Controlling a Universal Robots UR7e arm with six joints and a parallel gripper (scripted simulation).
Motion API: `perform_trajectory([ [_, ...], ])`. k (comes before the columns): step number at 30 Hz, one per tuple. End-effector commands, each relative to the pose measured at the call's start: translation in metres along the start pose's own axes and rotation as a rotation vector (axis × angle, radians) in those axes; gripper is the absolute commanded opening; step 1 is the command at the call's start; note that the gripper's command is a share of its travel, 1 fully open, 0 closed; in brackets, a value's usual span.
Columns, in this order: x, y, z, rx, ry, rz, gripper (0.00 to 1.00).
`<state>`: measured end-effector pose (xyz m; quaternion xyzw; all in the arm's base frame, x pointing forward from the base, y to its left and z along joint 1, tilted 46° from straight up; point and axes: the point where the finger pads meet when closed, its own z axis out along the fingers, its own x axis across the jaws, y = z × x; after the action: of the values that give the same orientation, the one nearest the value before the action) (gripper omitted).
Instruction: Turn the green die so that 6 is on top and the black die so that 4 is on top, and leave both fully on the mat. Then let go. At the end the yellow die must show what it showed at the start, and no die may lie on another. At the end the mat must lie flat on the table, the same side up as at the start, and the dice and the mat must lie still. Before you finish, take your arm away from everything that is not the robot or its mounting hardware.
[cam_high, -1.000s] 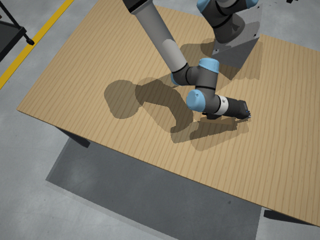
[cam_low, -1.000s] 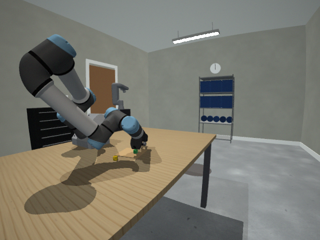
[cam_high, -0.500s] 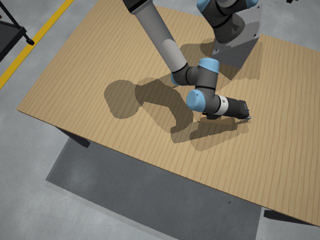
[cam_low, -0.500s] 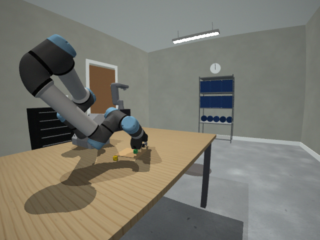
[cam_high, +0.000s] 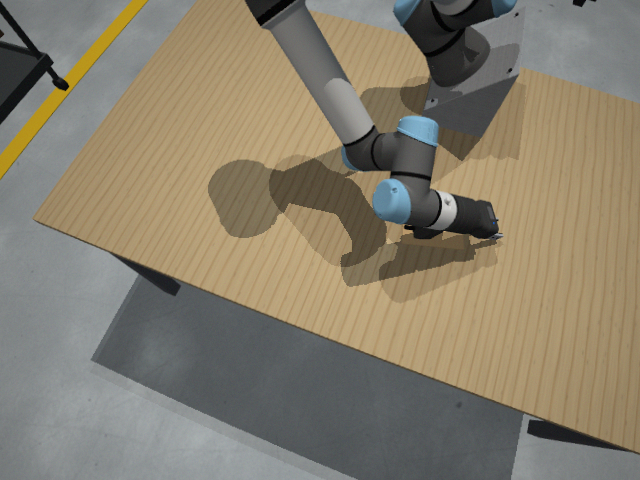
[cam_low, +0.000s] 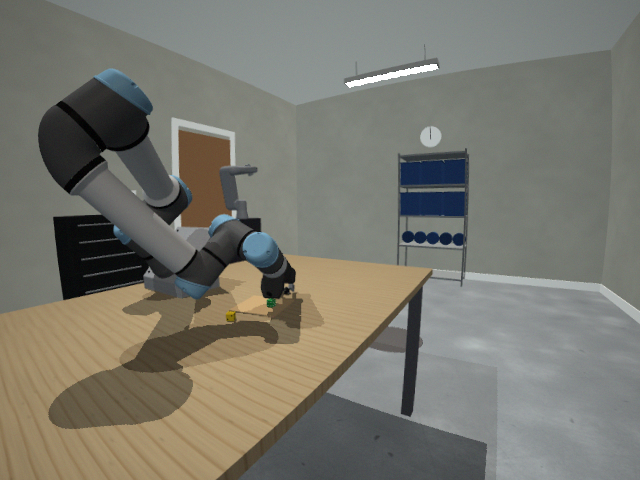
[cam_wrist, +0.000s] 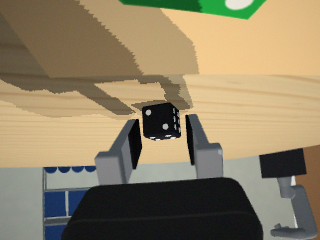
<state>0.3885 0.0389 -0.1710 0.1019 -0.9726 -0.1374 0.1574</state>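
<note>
Black die (cam_wrist: 161, 121) lying still | my fingers (cam_high: 497, 236) (cam_low: 290, 287) apart, gripping nothing | next: regrip, then onto mat (cam_high: 434, 242) (cam_low: 253, 304) (cam_wrist: 240, 50)

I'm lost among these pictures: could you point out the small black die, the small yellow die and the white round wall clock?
small black die (cam_wrist: 159, 121): wrist view, two-dot face
small yellow die (cam_low: 230, 316): exterior view, visible side
white round wall clock (cam_low: 435, 138): exterior view, dial

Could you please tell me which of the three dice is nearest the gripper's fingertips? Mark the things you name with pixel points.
The black die (cam_wrist: 161, 121): it sits between the parted fingers of the gripper (cam_wrist: 163, 131), whereas the green die (cam_low: 270, 302) (cam_wrist: 220, 6) and yellow die (cam_low: 230, 316) are outside them.
</note>
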Motion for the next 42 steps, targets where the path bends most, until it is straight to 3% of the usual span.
perform_trajectory([
  [1, 0.0, 0.0, 0.0, 0.0, -0.001, -0.001, 0.7],
  [29, 0.0, 0.0, -0.002, 0.0, -0.001, -0.001, 0.7],
  [42, 0.0, 0.0, -0.042, 0.0, -0.001, -0.001, 0.7],
])
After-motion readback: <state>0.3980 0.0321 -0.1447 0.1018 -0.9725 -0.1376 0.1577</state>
